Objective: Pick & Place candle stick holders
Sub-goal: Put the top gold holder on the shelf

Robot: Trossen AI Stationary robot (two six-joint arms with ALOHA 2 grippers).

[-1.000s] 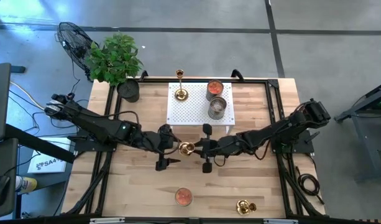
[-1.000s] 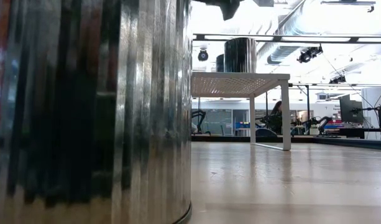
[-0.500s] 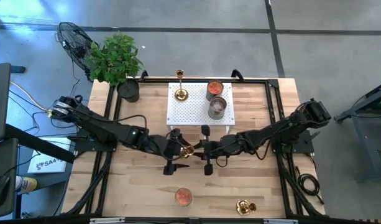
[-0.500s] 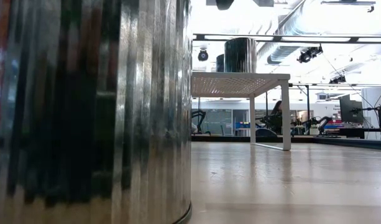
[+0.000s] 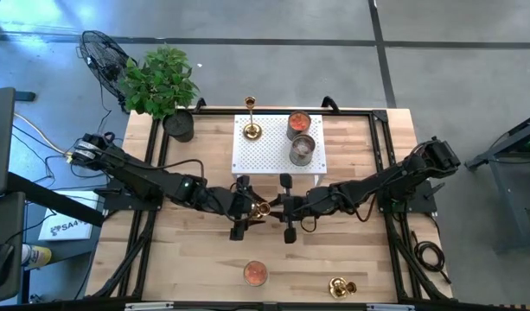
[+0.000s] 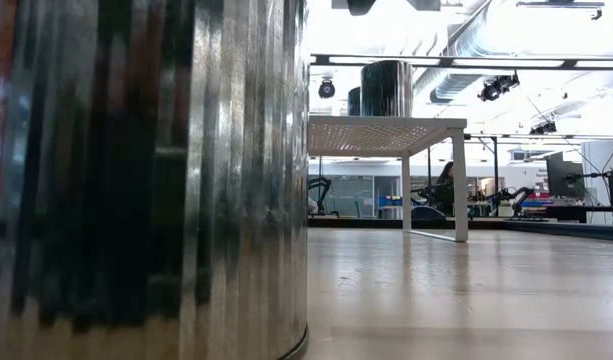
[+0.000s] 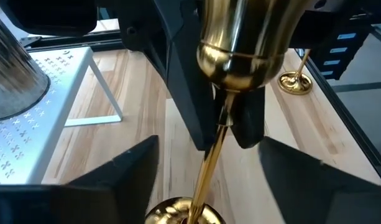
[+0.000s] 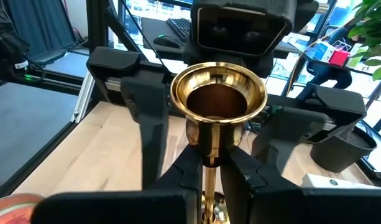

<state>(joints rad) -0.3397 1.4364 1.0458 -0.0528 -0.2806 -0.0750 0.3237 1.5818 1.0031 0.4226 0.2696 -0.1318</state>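
Brass candlestick [image 5: 261, 208] held mid-counter [image 5: 195, 259].
Right gripper [image 5: 282, 208] clamps its stem; left gripper [image 5: 245, 210] jaws straddle it, apart.

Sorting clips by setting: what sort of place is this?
Likely a robotics lab or workshop: a framed wooden table on grey concrete floor, exposed ceiling ducts, and desks with monitors behind.

Seen level from the worktop, a ribbed shiny metal can [image 6: 146, 180] fills the left half and hides everything behind it. In the left wrist view the gold-brass candlestick held between the grippers [image 7: 240, 43] is cut off at both ends. From overhead, whether the left gripper's fingers [image 5: 239, 226] touch it cannot be told.
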